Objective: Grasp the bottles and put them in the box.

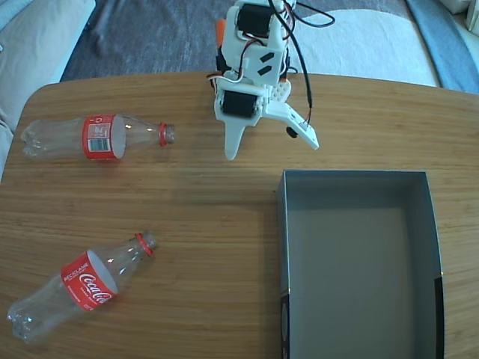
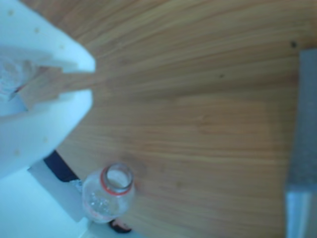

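Observation:
Two clear capless bottles with red labels lie on the wooden table in the fixed view. One bottle (image 1: 93, 137) is at the upper left with its neck pointing right. The other bottle (image 1: 78, 286) lies at the lower left, neck up and to the right. The dark grey-blue box (image 1: 358, 179) stands at the lower right with nothing inside. My white gripper (image 1: 273, 149) hangs at the top centre, open and holding nothing, between the upper bottle and the box. In the wrist view a white finger (image 2: 44, 124) fills the left, and a bottle's open mouth (image 2: 116, 182) shows at the bottom.
The table's rounded far edge (image 1: 150, 75) runs behind the arm, with grey and pale cushions beyond it. A black cable (image 1: 303, 67) hangs beside the arm. The box wall (image 2: 302, 148) shows at the right edge of the wrist view. Bare wood lies between bottles and box.

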